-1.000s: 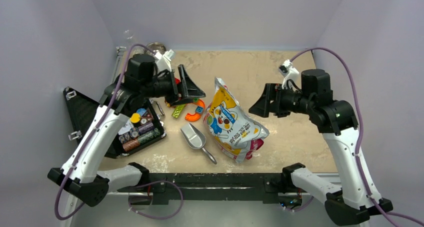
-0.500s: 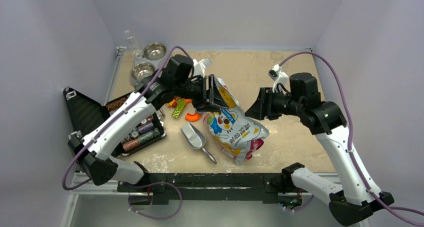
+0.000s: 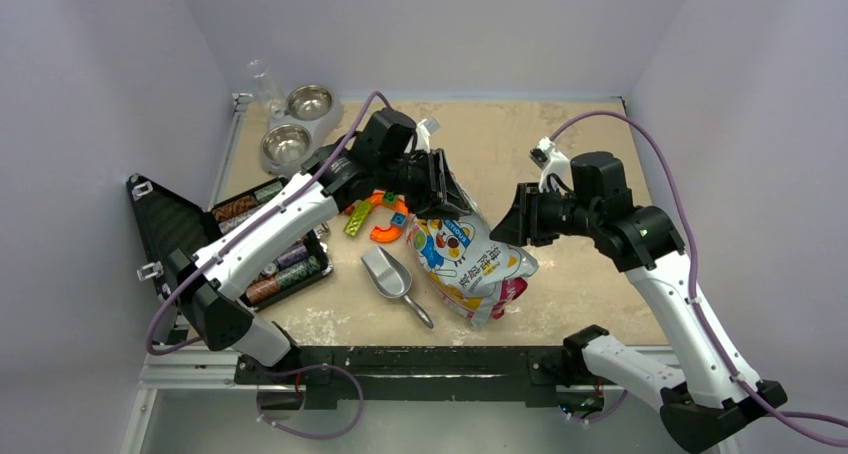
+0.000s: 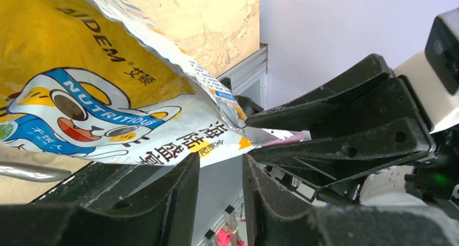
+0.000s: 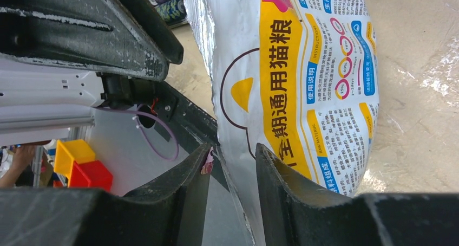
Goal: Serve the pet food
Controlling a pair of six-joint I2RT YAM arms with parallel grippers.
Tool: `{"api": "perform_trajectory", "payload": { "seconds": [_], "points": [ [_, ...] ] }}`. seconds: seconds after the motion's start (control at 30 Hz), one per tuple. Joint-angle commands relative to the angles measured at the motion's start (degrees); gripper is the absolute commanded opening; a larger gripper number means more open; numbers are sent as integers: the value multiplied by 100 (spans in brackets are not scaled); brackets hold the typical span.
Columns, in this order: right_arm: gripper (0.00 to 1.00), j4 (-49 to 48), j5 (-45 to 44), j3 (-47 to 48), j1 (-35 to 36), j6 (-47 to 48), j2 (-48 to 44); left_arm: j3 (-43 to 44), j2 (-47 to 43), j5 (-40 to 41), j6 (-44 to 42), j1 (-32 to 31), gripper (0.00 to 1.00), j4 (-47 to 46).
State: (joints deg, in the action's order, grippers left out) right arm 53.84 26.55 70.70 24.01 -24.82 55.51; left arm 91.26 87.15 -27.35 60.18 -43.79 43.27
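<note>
The pet food itself is hidden; only its printed yellow-and-white bag (image 3: pixel 465 254) shows, standing mid-table. My left gripper (image 3: pixel 440 186) is at the bag's far top end. In the left wrist view the bag (image 4: pixel 108 89) has its crinkled edge just past the left gripper (image 4: pixel 221 173), whose jaws stand partly apart with nothing between them. My right gripper (image 3: pixel 507 217) is at the bag's right side. In the right wrist view the bag (image 5: pixel 303 78) has its sealed edge running between the right gripper (image 5: pixel 233 154) fingers, with gaps on both sides.
A metal scoop (image 3: pixel 392 277) lies left of the bag. Colourful toy blocks (image 3: pixel 378 214) sit under the left arm. A twin steel bowl stand (image 3: pixel 295 124) is at the back left. An open black case (image 3: pixel 165 229) with cans lies at the left edge.
The left arm swung right from above the toys to the bag's top. The right gripper moved left to the bag's edge. Both pairs of jaws narrowed.
</note>
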Motion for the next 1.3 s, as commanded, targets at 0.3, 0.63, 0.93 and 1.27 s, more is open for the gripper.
{"api": "perform_trajectory", "payload": {
  "seconds": [0.3,0.63,0.93,1.27],
  "points": [
    [39,-192,-44,184,40,166,133,355,381,219,361,-39,38,-248],
    [33,-104,-289,638,50,140,435,449,527,301,305,-42,18,-141],
    [29,-21,-805,1459,141,399,1067,750,769,226,149,-42,0,209],
    [29,-132,-1790,1407,859,572,1284,776,722,409,229,-42,0,212]
  ]
}}
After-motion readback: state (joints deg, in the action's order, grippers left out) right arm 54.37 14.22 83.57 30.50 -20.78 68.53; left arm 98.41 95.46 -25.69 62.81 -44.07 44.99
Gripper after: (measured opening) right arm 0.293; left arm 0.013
